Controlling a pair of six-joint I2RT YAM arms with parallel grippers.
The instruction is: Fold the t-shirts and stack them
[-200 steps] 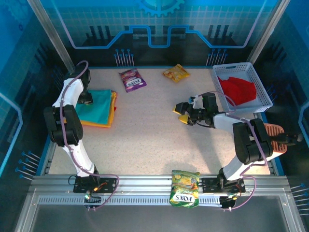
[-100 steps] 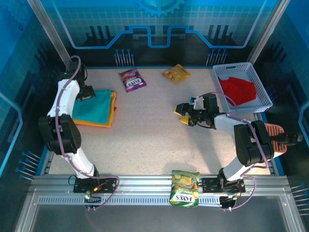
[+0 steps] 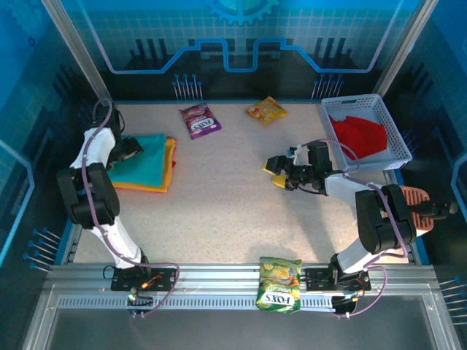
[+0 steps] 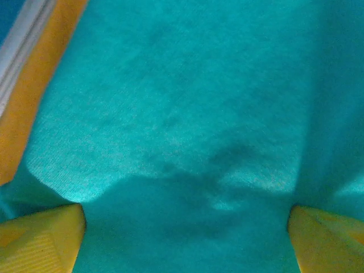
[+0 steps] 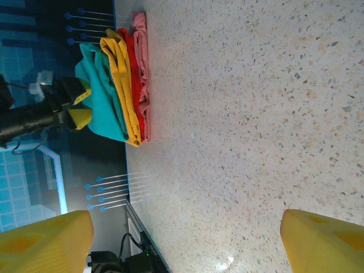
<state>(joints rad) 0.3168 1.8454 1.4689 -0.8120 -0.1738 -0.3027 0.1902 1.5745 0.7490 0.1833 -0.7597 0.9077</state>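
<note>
As it stands, the white basket (image 3: pixel 390 119) holds red cloth (image 3: pixel 359 135).

The overhead camera looks down from high behind the near edge, taking in the whole worktop (image 3: pixel 241 211). The left wrist camera sits close over the teal t-shirt (image 4: pixel 187 102). The right wrist camera, rolled sideways, sights low across the worktop to the same shirt stack (image 5: pixel 122 85), well away.

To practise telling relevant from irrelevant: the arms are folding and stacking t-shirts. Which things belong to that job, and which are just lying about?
Belong to the job:
teal t-shirt
yellow-orange t-shirt beneath it
red cloth in the white basket

Lying about:
purple snack packet
yellow snack packet
green snack packet at the near rail
</note>
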